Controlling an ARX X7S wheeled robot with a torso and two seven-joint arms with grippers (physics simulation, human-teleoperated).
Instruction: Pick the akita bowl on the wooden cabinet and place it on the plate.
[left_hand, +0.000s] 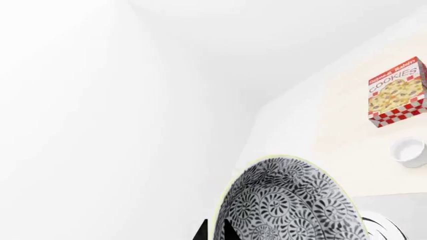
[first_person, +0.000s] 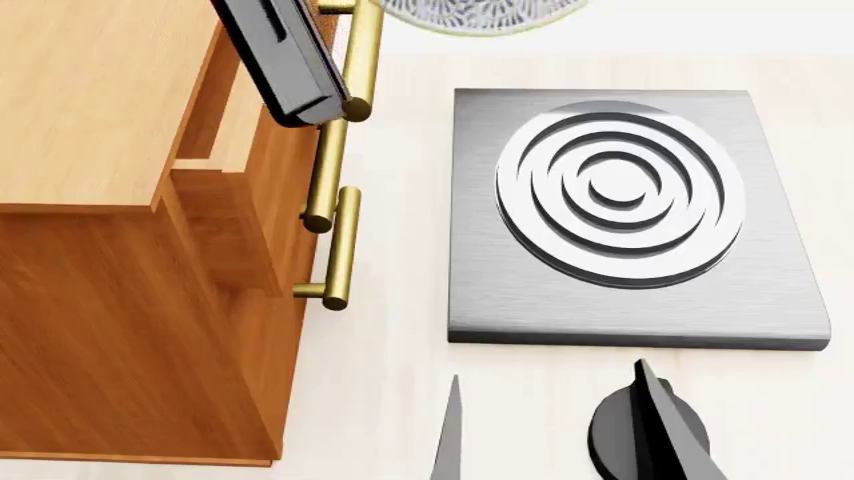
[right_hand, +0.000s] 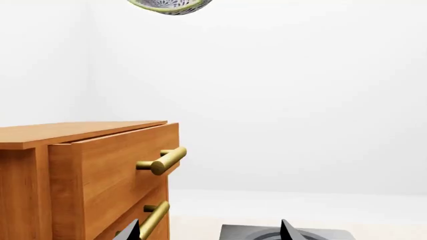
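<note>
While the left fingers (left_hand: 213, 231) grip the akita bowl (left_hand: 290, 202) aloft, the carry toward the plate, unseen here, comes next; right fingers (right_hand: 210, 231) stand open.

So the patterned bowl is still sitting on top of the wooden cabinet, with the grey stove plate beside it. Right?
Not quite. The patterned bowl is off the wooden cabinet, raised well above it, as the right wrist view shows. The grey stove plate does sit beside the cabinet.

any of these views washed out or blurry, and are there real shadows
Left wrist view: mostly blown-out white, wall and counter barely separable, yet the patterned bowl and cookie box stay sharp. Head view: crisp, with soft shading in the stove plate rings. Right wrist view: the wooden cabinet sharp against featureless white.
</note>
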